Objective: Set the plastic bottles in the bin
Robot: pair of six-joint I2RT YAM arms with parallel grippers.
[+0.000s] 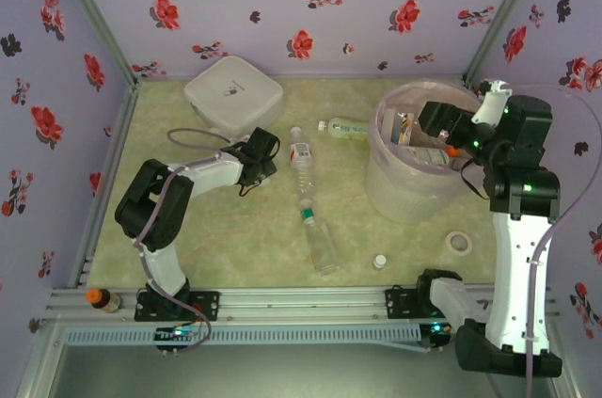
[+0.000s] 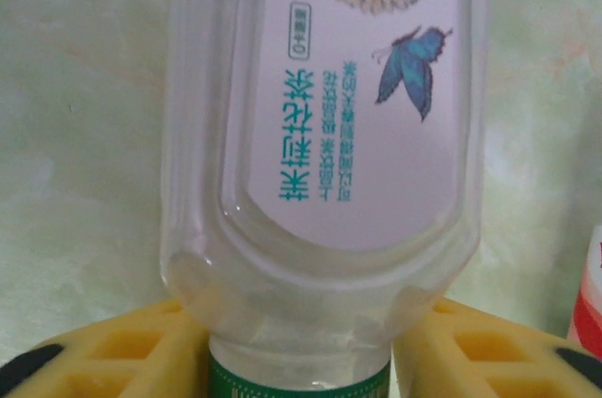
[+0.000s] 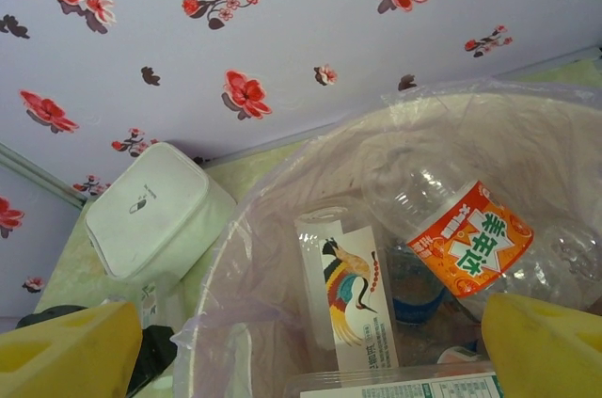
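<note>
My left gripper is low over the table, its yellow fingers pressed against the neck of a clear bottle that has a green cap and a butterfly label. Three more plastic bottles lie on the table: one with a red-white label, one with a green cap, and one near the bin. My right gripper hangs open and empty over the bin. The bin holds several bottles, among them an orange-labelled one and a crane-labelled one.
A white lidded box sits at the back left, behind my left arm. A tape ring and a loose white cap lie at the front right. An orange-capped bottle rests on the front rail. Floral walls enclose three sides.
</note>
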